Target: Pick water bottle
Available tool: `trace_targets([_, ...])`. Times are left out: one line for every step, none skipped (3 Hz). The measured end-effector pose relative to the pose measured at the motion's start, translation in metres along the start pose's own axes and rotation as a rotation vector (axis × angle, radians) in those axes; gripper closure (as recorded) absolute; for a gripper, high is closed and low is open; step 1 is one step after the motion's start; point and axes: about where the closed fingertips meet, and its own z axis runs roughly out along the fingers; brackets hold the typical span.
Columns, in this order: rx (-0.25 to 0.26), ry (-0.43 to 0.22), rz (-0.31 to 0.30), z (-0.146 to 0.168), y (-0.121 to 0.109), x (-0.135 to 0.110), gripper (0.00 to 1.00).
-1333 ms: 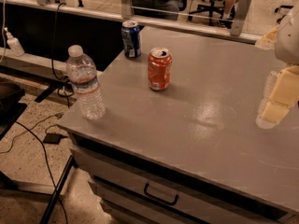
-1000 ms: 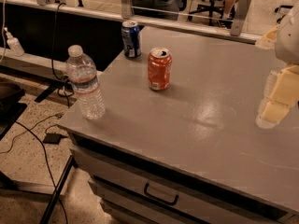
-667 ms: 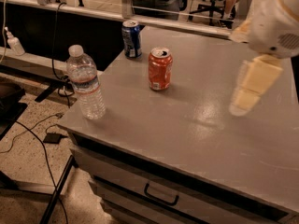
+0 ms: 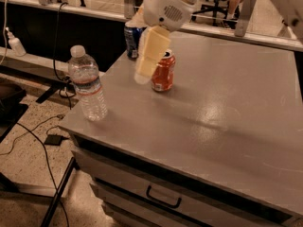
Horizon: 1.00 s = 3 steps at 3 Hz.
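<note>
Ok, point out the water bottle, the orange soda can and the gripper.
water bottle (image 4: 88, 85): camera view, label band.
orange soda can (image 4: 164, 75): camera view, side wall.
gripper (image 4: 145, 70): camera view, lower tip, in front of the orange soda can.

Cream-jawed gripper (image 4: 143, 74) above grey table (image 4: 227, 103); clear, red-banded water bottle (image 4: 89, 86).

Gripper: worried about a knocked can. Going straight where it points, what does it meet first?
Likely the table top just left of the orange can, as the gripper points downward there; depth is unclear. The water bottle stands farther left.
</note>
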Motion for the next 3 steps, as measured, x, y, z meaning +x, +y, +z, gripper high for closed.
trace_targets([-0.081,-0.099,-0.01,0.038,-0.015,-0.05,0.0])
trace_targets([-0.102,-0.121,-0.011,0.048,-0.018,-0.061,0.0])
trace_targets([-0.099,-0.121,-0.03,0.055,-0.011,-0.054,0.0])
